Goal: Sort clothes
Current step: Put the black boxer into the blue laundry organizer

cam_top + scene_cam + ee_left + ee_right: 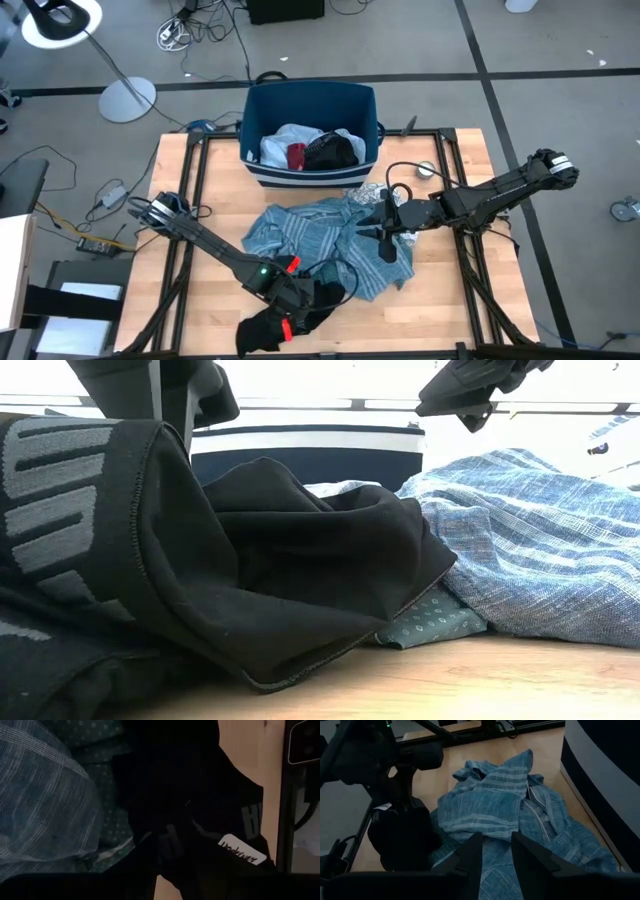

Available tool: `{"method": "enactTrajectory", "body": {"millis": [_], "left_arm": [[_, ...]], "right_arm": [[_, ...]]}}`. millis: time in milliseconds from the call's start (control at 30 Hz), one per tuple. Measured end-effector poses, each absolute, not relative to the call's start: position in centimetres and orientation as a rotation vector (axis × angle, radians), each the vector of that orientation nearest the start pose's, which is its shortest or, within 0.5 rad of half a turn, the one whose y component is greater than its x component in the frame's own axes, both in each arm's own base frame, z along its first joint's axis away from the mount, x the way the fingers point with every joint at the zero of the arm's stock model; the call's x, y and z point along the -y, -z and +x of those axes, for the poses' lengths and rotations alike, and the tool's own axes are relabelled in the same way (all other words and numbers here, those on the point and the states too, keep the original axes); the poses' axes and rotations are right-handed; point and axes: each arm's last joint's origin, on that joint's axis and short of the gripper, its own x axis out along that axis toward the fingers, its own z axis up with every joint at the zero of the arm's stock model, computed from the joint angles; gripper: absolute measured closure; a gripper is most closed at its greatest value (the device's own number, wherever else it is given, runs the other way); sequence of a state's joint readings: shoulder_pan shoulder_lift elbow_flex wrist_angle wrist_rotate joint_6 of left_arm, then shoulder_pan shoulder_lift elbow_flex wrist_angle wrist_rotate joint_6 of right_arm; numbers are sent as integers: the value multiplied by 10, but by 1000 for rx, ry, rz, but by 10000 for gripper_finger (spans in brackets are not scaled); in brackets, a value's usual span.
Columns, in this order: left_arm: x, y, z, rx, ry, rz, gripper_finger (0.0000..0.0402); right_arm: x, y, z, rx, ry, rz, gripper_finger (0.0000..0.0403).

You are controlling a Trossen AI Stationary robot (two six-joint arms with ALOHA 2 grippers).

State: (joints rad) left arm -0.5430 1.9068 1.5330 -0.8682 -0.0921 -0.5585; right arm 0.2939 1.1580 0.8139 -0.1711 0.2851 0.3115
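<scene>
1. The left gripper (pixel 300 312) is down in the black pieces (pixel 285 318), just in front of the light blue shirt (pixel 330 240) on the desk (pixel 450 300). Its fingers are partly open, but I cannot tell whether they have cloth. A lift from here could drag up more than one black piece, since they lie bunched together.

2. A teal dotted cloth (pixel 430 622) is tucked under both the black heap and the shirt's hem. Pulling the black cloth may tow it, and the shirt, sideways.

3. The shirt lies spread mid-desk, just in front of the dark blue bin (pixel 310 105). Its loose folds could snag on either arm.

4. The right gripper (pixel 495 851) hovers over the shirt's right edge, fingers slightly parted and holding nothing. A shallow pinch could catch only the top fold and slip.

5. Both arms work close to the shirt, so a shared pull could stretch it between them.
</scene>
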Motion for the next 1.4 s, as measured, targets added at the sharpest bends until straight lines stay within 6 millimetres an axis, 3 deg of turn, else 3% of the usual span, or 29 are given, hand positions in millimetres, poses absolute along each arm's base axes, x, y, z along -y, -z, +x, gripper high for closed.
{"method": "enactTrajectory", "body": {"millis": [167, 333, 433, 500, 633, 833, 933, 1167, 1400], "left_arm": [[198, -228, 334, -1240, 36, -114, 283], [198, -205, 332, -1245, 41, -186, 298], [199, -199, 332, -1229, 52, -239, 327], [199, -199, 332, -1240, 55, -239, 367], [199, -220, 332, -1281, 57, -195, 397], [198, -268, 334, -1258, 29, -99, 400], [199, -278, 336, -1225, 46, -89, 400], [198, -254, 328, -1295, -19, -107, 384], [199, -222, 323, -1334, -101, -232, 312]], "right_arm": [[-64, -272, 240, -489, 68, 157, 298], [-64, -272, 240, -488, 68, 157, 298], [-64, -272, 240, -489, 64, 144, 298], [-64, -272, 240, -488, 62, 137, 298], [-64, -272, 240, -488, 61, 131, 298], [-62, -273, 241, -475, 64, 121, 298], [-62, -274, 241, -473, 63, 122, 298], [-63, -274, 241, -473, 61, 121, 298], [-63, -274, 241, -476, 41, 117, 298]]}}
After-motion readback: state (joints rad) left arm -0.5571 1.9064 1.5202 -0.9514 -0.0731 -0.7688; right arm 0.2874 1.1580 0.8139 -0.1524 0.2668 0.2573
